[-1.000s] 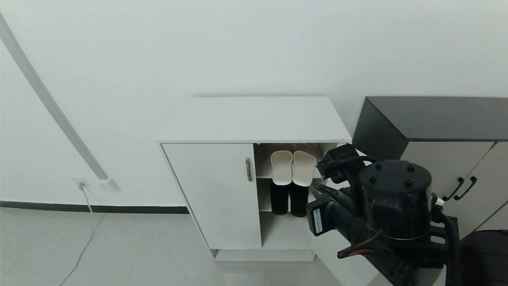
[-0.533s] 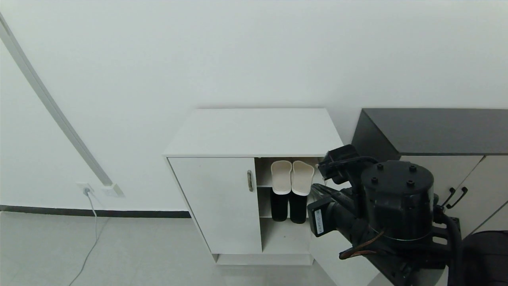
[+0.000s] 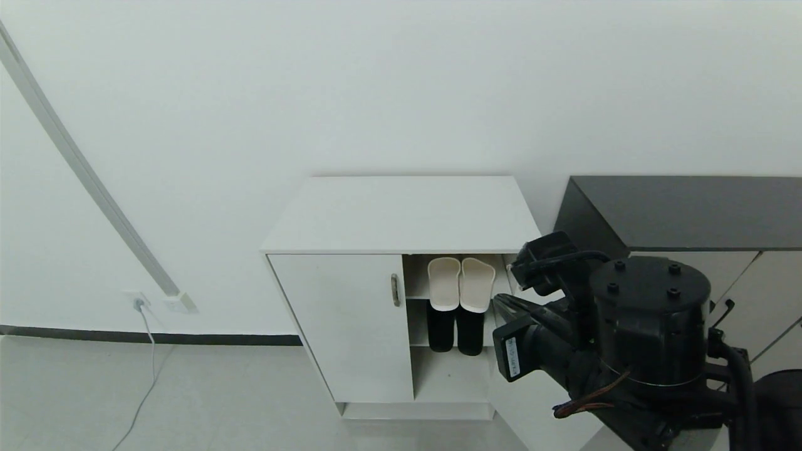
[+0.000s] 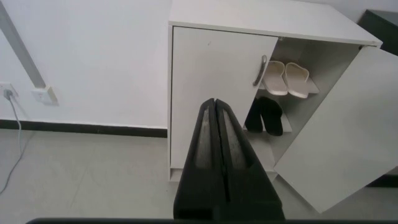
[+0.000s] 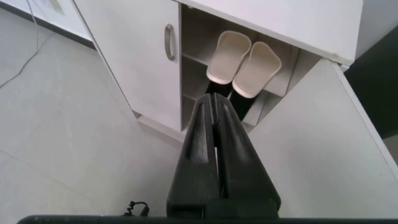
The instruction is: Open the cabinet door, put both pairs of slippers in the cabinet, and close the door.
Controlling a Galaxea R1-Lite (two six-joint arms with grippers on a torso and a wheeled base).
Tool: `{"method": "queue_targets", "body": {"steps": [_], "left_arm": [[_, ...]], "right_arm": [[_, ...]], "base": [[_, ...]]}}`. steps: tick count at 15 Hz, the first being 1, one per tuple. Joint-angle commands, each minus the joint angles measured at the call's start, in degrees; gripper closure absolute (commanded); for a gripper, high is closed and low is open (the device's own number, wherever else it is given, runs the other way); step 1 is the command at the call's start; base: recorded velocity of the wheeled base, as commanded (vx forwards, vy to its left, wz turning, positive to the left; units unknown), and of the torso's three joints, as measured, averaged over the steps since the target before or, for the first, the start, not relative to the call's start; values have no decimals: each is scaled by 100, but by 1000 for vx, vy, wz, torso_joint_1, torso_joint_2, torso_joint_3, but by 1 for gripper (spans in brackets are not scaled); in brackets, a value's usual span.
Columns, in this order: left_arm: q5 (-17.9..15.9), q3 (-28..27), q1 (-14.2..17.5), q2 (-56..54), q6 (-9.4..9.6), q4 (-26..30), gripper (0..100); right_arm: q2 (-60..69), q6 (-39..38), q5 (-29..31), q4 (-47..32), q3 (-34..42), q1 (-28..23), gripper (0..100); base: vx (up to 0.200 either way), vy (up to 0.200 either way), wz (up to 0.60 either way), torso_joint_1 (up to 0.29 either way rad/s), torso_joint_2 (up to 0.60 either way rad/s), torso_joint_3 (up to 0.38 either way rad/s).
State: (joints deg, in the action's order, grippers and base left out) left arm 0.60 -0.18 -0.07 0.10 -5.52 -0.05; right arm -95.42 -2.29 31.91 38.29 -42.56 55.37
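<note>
**Slippers shelved; door left to be closed**

Head view: the cabinet [image 3: 401,213] is seen against the wall with its right door [image 3: 532,407] swung open and its left door [image 3: 341,326] closed. The white slippers [image 3: 460,285] are stood on the upper shelf, and the black slippers [image 3: 456,329] on the shelf below. Opening and stowing are judged done; only closing the door is left. A small white label [image 3: 512,358] is seen on the arm, its print too small to be read.

Left wrist view: the left gripper [image 4: 214,106] is held before the cabinet, its fingers pressed together on nothing.

Right wrist view: the right gripper [image 5: 212,99] is likewise closed and empty, aimed at the open compartment just beside the open door. No writing can be read on cabinet or slippers.
</note>
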Motion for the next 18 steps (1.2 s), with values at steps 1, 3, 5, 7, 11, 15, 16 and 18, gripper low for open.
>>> {"method": "queue_targets", "body": {"steps": [1,3,5,7,11,15,16,18], "left_arm": [[2,1,-1,8,-1,-4,100],[2,1,-1,8,-1,-4,100],[2,1,-1,8,-1,-4,100],[11,1,-1,8,-10,-4,100],[11,1,-1,8,-10,-4,100],[11,1,-1,8,-10,-4,100],[11,1,-1,8,-10,-4,100],[11,1,-1,8,-10,-4,100]], "right_arm": [[23,1,-1,3,11,0,100],[14,1,-1,3,11,0,100],[5,1,-1,3,11,0,100],[-21,9,8,3,11,-61,100],[-118,124,34,82,11,-246,100],[-118,124,34,108,19,-246,100],[-118,124,34,108,37,-246,100],[-118,124,34,117,46,-246,100]], "base": [[0,0,-600,2,7,2],[0,0,-600,-2,-5,0],[0,0,-600,10,7,-2],[0,0,-300,1,-1,-1],[0,0,0,0,0,0],[-100,0,0,0,1,1],[-200,0,0,17,7,-2],[-200,0,0,7,5,5]]}}
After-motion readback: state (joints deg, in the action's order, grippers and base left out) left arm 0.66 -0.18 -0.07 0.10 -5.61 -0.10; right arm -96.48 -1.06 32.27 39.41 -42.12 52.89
